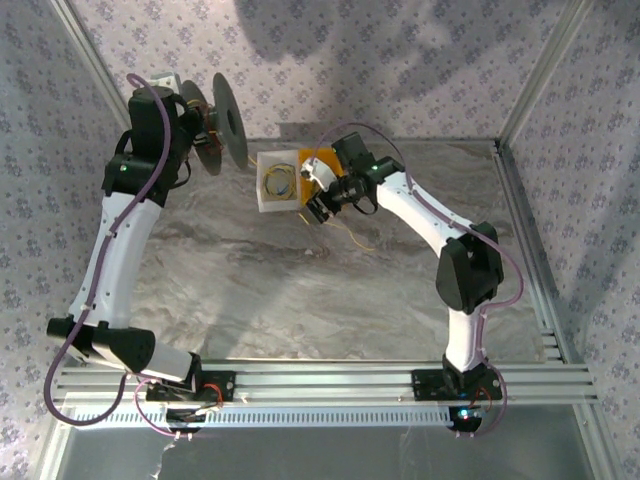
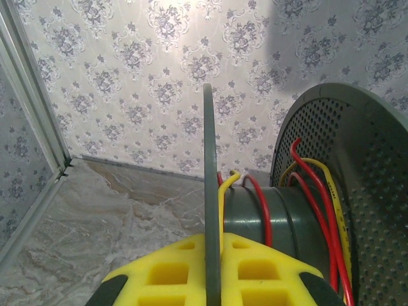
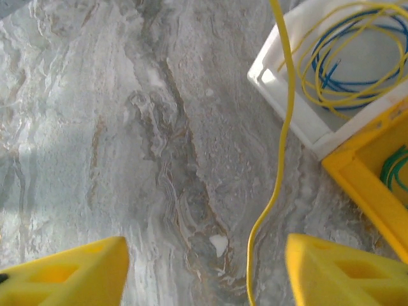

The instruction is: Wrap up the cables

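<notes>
Yellow cable (image 3: 284,159) inside spread right end effector (image 3: 205,245); left end effector (image 2: 213,245) clamps spool (image 2: 376,191).

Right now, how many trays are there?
2: a white tray at the table's far middle, and a yellow tray right beside it. Others may be hidden.

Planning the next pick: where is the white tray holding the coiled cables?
Top view: the white tray sits at the table's back centre, right of the dark spool and left of the yellow tray, beside the right gripper.
</notes>
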